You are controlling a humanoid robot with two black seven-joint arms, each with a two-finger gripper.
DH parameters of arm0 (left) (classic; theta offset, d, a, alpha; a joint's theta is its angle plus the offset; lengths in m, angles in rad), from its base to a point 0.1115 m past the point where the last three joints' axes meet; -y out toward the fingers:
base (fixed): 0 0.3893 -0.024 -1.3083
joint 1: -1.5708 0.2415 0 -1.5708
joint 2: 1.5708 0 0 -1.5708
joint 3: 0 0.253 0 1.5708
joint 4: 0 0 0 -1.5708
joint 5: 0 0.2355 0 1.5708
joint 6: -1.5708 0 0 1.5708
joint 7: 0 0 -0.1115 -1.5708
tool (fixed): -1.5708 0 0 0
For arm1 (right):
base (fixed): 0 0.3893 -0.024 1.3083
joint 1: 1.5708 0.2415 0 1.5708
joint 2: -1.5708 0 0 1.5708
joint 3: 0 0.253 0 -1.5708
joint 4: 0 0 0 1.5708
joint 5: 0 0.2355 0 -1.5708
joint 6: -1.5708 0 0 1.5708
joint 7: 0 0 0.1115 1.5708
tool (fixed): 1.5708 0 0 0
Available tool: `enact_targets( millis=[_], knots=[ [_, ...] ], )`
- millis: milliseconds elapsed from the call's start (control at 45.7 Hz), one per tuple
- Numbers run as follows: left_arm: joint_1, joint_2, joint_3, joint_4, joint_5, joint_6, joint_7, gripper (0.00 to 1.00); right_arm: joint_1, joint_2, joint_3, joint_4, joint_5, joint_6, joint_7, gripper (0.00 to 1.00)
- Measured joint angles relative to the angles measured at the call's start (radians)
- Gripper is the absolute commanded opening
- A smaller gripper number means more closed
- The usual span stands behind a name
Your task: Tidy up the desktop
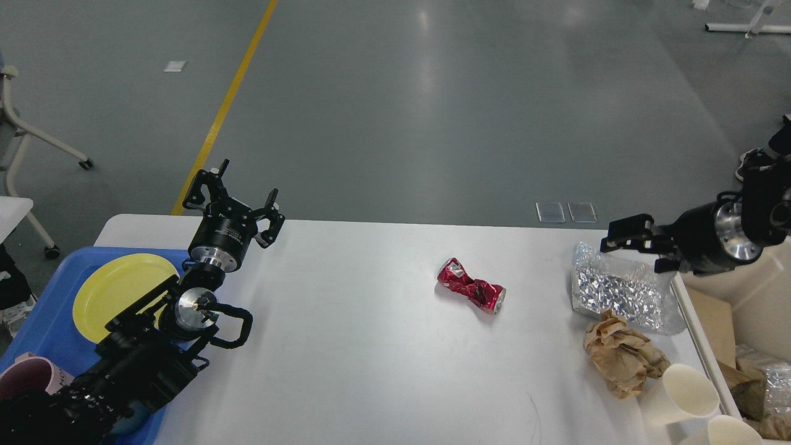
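— Which step is this?

— Clearing rubbish, I'd judge. The white worktop (346,346) fills the foreground; a crushed can (471,286) lies mid-surface, well apart from both claws.

— The claws?

— Left claw (233,196) spread, empty. Right claw (630,238) hovers above the foil bag (618,290); I cannot tell its state.

— Next?

— Probably lowering onto that bag.

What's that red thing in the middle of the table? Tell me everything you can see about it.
It is a crushed red can, apparently thin metal, shiny and crumpled. It is pinched and twisted at its waist, with silvery ends showing at the upper left and lower right. It lies on its side, slanting across the white desktop, roughly midway between the two arms. Nothing but the tabletop touches it; both arms are well away from it.
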Motion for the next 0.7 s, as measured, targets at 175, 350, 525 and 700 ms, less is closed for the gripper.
enact_targets(
  millis=[175, 350, 525, 700],
  knots=[
    [0.000, 0.000, 0.000, 0.000, 0.000, 0.000, 0.000, 0.96, 0.183, 0.126, -0.082, 0.203, 0.063, 0.031, -0.064, 1.00],
    [0.000, 0.000, 0.000, 0.000, 0.000, 0.000, 0.000, 0.96, 0.212, 0.202, -0.092, 0.241, 0.232, 0.052, -0.080, 1.00],
    [0.000, 0.000, 0.000, 0.000, 0.000, 0.000, 0.000, 0.96, 0.191, 0.244, -0.094, 0.279, 0.331, 0.036, -0.081, 1.00],
    [0.000, 0.000, 0.000, 0.000, 0.000, 0.000, 0.000, 0.96, 0.123, 0.255, -0.099, 0.285, 0.373, -0.029, -0.081, 1.00]
  ],
)
